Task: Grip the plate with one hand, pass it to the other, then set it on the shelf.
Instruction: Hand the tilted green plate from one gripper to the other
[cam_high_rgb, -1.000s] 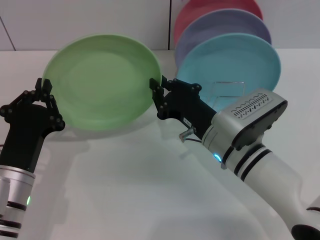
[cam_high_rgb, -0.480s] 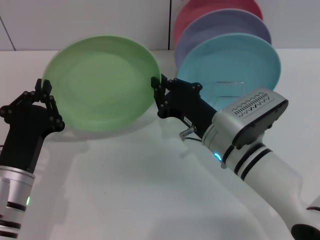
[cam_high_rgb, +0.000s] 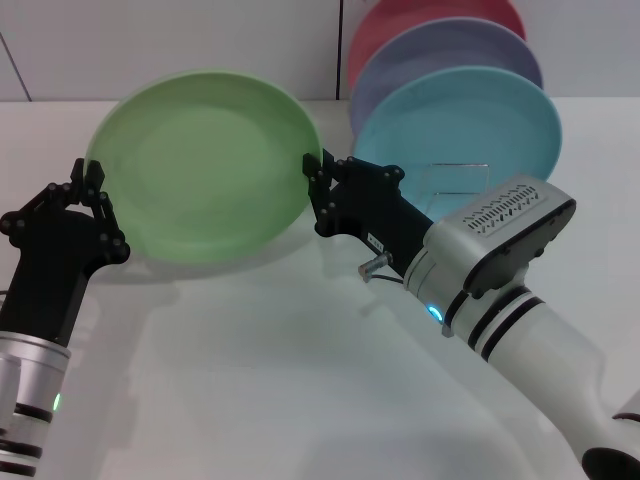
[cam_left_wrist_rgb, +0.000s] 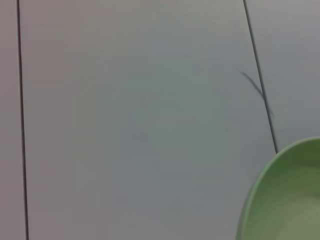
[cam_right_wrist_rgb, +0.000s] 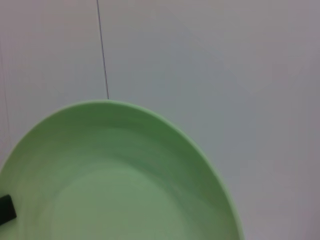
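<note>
The light green plate (cam_high_rgb: 205, 160) is held tilted above the white table, its face toward me. My left gripper (cam_high_rgb: 88, 178) is shut on its left rim. At the opposite side my right gripper (cam_high_rgb: 316, 172) is shut on the right rim. The plate (cam_left_wrist_rgb: 287, 195) fills one corner of the left wrist view. In the right wrist view the plate (cam_right_wrist_rgb: 125, 175) takes up the lower half, with a black fingertip (cam_right_wrist_rgb: 6, 210) of the left gripper at its far edge. The silver wire shelf (cam_high_rgb: 460, 176) stands behind my right arm.
A turquoise plate (cam_high_rgb: 470, 115), a lavender plate (cam_high_rgb: 450, 50) and a red plate (cam_high_rgb: 420, 15) stand upright in the shelf at the back right. The white table (cam_high_rgb: 260, 380) spreads out below both arms. A grey panelled wall lies behind.
</note>
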